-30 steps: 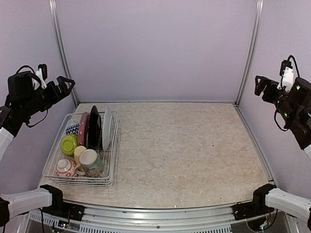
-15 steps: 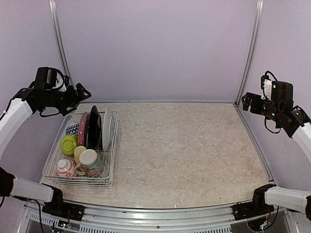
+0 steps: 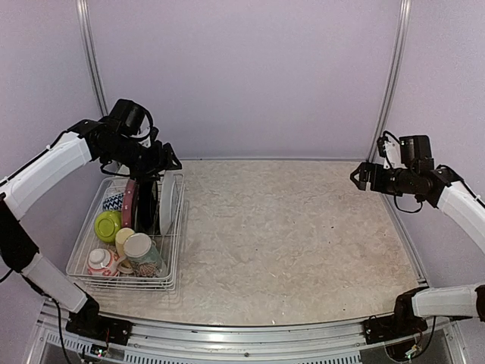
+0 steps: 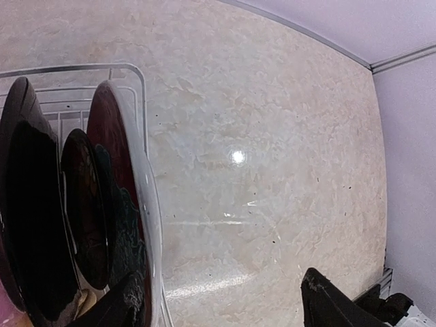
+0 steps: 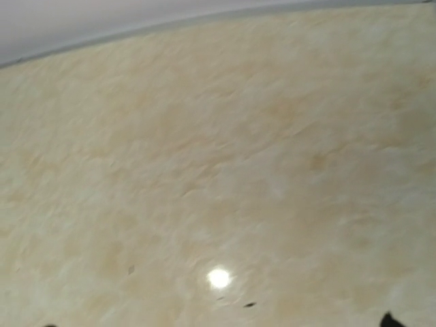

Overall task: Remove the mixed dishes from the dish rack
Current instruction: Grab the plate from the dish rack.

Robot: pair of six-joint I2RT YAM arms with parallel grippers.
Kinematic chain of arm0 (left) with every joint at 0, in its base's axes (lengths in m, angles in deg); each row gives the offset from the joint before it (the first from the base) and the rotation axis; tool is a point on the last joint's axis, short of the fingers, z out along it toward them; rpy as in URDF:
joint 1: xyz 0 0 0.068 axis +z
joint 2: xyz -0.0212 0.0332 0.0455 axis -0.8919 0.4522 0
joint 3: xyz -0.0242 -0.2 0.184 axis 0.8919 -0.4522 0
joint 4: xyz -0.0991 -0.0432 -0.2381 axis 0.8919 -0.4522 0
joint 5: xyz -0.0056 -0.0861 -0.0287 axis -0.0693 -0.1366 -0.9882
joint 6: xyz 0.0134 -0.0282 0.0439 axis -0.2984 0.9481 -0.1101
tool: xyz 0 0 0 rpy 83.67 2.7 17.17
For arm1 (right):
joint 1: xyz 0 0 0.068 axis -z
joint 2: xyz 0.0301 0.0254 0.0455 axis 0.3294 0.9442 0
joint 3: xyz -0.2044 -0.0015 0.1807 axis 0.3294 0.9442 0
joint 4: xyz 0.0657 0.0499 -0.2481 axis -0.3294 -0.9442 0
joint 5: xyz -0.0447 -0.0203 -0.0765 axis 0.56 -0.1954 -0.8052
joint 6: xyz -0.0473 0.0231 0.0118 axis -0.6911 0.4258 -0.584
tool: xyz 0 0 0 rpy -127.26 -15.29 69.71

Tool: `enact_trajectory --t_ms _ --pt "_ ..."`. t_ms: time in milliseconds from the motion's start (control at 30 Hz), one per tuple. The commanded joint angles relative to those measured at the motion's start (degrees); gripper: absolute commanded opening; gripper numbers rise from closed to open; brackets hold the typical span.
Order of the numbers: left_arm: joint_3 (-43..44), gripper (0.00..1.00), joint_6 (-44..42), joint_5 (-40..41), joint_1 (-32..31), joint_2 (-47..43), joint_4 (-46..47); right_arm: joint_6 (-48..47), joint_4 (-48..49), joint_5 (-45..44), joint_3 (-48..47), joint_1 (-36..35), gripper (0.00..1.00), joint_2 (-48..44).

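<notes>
The white dish rack (image 3: pixel 125 285) sits on the left side of the tabletop (image 3: pixel 303 235), and all the dishes are in it. At its near end, a red and white bowl (image 3: pixel 99 262) lies next to a cream mug (image 3: pixel 142 252). A yellow mug (image 3: pixel 121 238) is tucked just behind them. Next comes a green bowl (image 3: pixel 107 225).

Farther back, four plates stand on edge, side by side. There is a red plate (image 3: pixel 129 199), two black plates (image 3: pixel 145 199), and a pale plate (image 3: pixel 167 201) on the right. The left fingers (image 3: pixel 168 162) hang just above the far tops of these plates. They are spread wide and hold nothing. One finger is over the plates, with the pale plate's rim just beside it, and the other is out over the bare tabletop.

Over on the right, the right fingers (image 3: pixel 358 176) float above the tabletop, well apart from the rack. They are spread wide too, with nothing in them.
</notes>
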Motion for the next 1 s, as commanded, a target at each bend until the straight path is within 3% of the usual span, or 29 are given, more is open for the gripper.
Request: enact_trajectory --t_ms 0,467,733,967 --pt "2.8 0.72 0.7 9.5 -1.6 1.7 -4.5 0.6 1.2 4.0 1.2 -2.6 1.0 -0.2" --pt "5.2 0.31 2.9 10.5 -1.8 8.3 -5.8 2.5 1.9 1.2 -0.2 -8.0 1.0 4.8" --pt "7.8 0.15 0.4 12.4 -1.3 11.7 -8.5 3.1 1.5 -0.2 0.9 -8.7 1.0 3.7" --pt "9.0 0.1 -0.6 13.8 -1.3 13.1 -10.3 2.7 -0.2 -1.9 0.0 -8.7 1.0 3.5"
